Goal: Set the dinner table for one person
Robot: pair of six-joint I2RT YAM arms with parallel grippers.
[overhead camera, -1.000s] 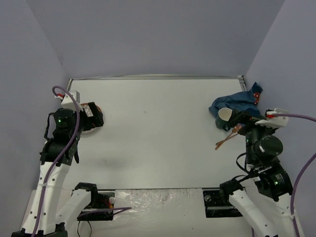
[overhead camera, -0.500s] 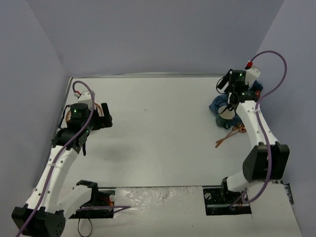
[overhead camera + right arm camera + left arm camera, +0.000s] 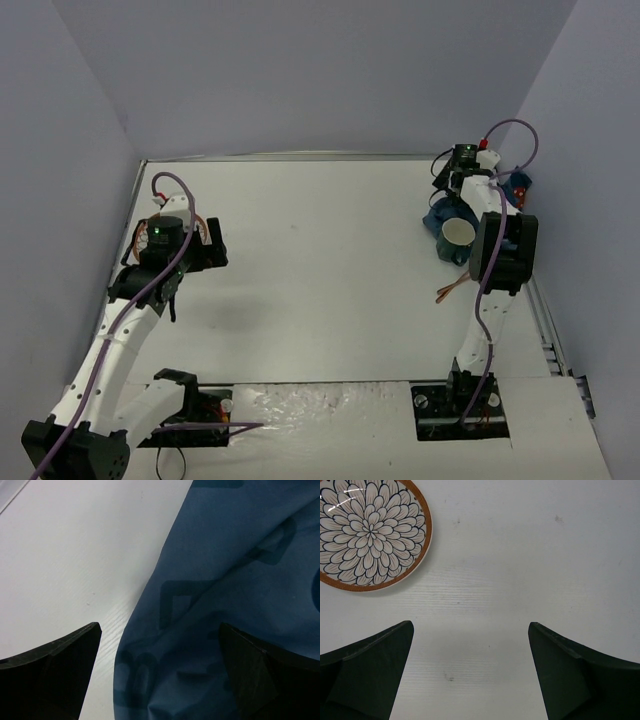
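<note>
The desk [image 3: 320, 260] spreads white and flat under both arms, with the things to be laid out sitting at its two sides.

The left pincer [image 3: 470, 630] is spread wide and holds nothing. It hangs over bare desk, with the plate [image 3: 367, 530] lying flat just off to one side, near the left edge. The right pincer [image 3: 160, 630] is also spread and empty, reaching over the rim of the crumpled cloth [image 3: 225, 580] in the far right corner. In the top view the cup [image 3: 458, 232] rests on or against that cloth, and the cutlery [image 3: 452, 289] lies just nearer, by the right edge.

The cloth is the main worry. If the right pincer closes on a fold and pulls, the cup could roll or tip, and the cutlery could be dragged along. A shallow bite may also catch only one layer, so the cloth would come away bunched. On the left, the plate lies flush on the desk, so a pinch at its rim could slip or push it toward the edge.
</note>
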